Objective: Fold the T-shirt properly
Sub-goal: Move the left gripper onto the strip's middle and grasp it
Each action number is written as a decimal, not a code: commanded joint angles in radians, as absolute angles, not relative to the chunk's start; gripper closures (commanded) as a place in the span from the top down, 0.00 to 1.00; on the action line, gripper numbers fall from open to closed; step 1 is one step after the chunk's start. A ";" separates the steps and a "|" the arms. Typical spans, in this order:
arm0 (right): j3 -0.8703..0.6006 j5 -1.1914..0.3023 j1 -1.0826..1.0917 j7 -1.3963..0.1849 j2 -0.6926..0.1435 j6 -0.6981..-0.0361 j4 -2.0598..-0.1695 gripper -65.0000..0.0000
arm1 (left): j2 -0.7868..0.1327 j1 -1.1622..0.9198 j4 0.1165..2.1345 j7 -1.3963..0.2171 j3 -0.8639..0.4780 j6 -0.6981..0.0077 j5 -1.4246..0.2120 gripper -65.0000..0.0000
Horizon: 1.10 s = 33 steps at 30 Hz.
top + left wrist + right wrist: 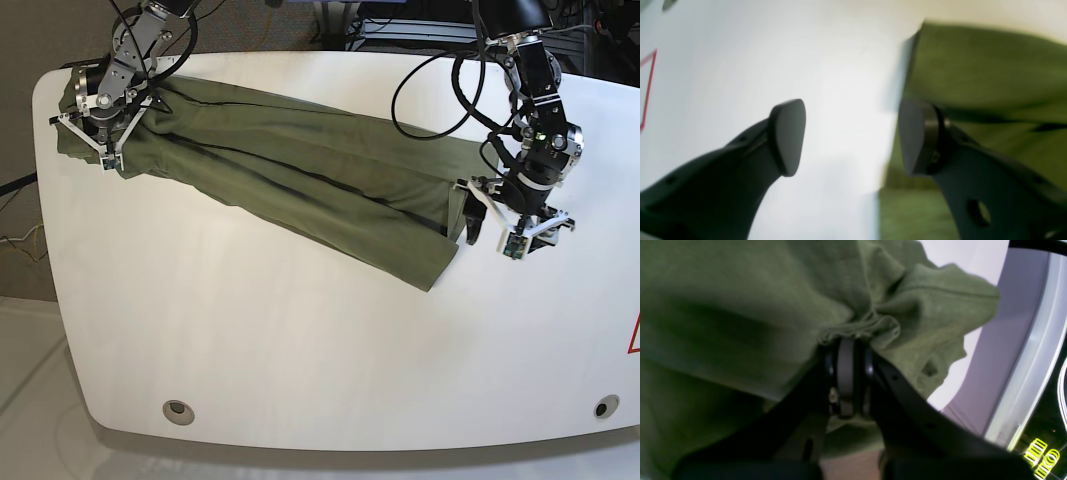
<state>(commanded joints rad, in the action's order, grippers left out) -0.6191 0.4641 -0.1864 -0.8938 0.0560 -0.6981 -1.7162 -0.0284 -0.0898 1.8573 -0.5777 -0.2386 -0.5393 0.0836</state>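
The olive-green T-shirt (pixel 300 180) lies stretched in a long band across the white table (pixel 300 340), from the far left corner down to the middle right. My right gripper (pixel 105 148) is at the far left end, shut on a bunched fold of the T-shirt (pixel 860 326); in the right wrist view the right gripper (pixel 846 350) has its pads pressed together on the cloth. My left gripper (pixel 487 226) stands open at the shirt's right end. In the left wrist view the left gripper (pixel 853 136) holds nothing, and the T-shirt's edge (pixel 973 76) lies just behind its right pad.
A red line mark (pixel 634 335) sits at the table's right edge, also showing as a red mark (pixel 646 90) in the left wrist view. Two round holes (pixel 178 408) are near the front edge. Cables (pixel 430 90) hang behind the left arm. The table rim (pixel 1023 373) is close to my right gripper.
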 joint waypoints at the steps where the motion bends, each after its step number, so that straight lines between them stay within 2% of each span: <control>1: -0.615 0.464 -0.186 -0.894 0.056 -0.698 -1.716 0.00 | -0.028 -0.091 1.857 -0.578 -0.222 -0.539 0.084 0.60; 3: -0.610 0.464 -0.186 -0.894 0.056 -0.698 -1.716 0.00 | -0.028 -0.093 1.856 -0.578 -0.189 -0.539 0.084 0.59; 5: -0.604 0.464 -0.186 -0.894 0.056 -0.698 -1.716 0.00 | -0.025 -0.096 1.853 -0.578 -0.162 -0.539 0.082 0.53; 7: -0.599 0.464 -0.186 -0.894 0.056 -0.698 -1.716 0.00 | -0.015 -0.111 1.851 -0.578 -0.136 -0.539 0.082 0.41; 11: -0.599 0.464 -0.186 -0.894 0.056 -0.698 -1.716 0.00 | 0.015 -0.124 1.847 -0.578 -0.099 -0.538 0.084 0.09; 13: -0.599 0.464 -0.186 -0.894 0.056 -0.698 -1.715 0.00 | 0.016 -0.128 1.828 -0.578 -0.079 -0.538 0.084 0.01; 23: -0.599 0.458 -0.185 -0.892 0.056 -0.698 -1.715 0.00 | 0.016 -0.147 1.661 -0.570 -0.044 -0.539 0.076 0.01; 33: -0.593 0.458 -0.154 -0.892 0.056 -0.698 -1.698 0.00 | 0.012 -0.182 1.514 -0.414 -0.044 -0.539 0.079 0.01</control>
